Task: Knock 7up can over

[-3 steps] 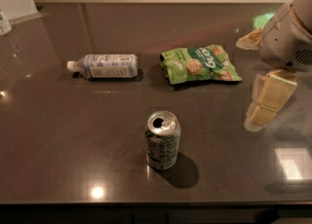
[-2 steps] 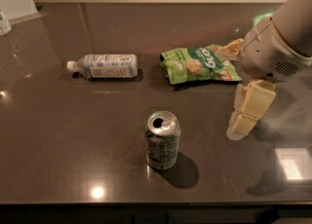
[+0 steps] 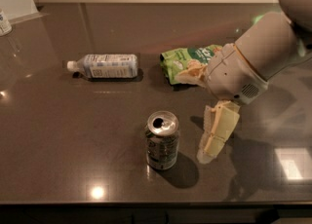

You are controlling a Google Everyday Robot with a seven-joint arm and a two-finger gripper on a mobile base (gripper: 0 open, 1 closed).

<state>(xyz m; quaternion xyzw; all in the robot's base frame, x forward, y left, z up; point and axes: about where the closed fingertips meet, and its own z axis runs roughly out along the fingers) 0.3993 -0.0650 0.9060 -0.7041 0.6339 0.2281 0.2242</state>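
The 7up can (image 3: 162, 141) stands upright on the dark tabletop (image 3: 73, 135) near the front edge, its pull-tab top facing up. My gripper (image 3: 191, 117) is just to the right of the can, a short gap away and not touching it. It is open and empty. One cream finger (image 3: 218, 133) points down toward the table beside the can. The other finger (image 3: 191, 75) lies over the edge of the green snack bag (image 3: 185, 58). The white arm reaches in from the upper right.
A clear plastic bottle with a white label (image 3: 105, 65) lies on its side behind and left of the can. The snack bag lies behind the can, to the right. A small container (image 3: 4, 22) stands at the far left edge. The table's front edge runs just below the can.
My gripper has moved left across the table, from the right edge toward the can. The can, the bottle and the bag have not moved.
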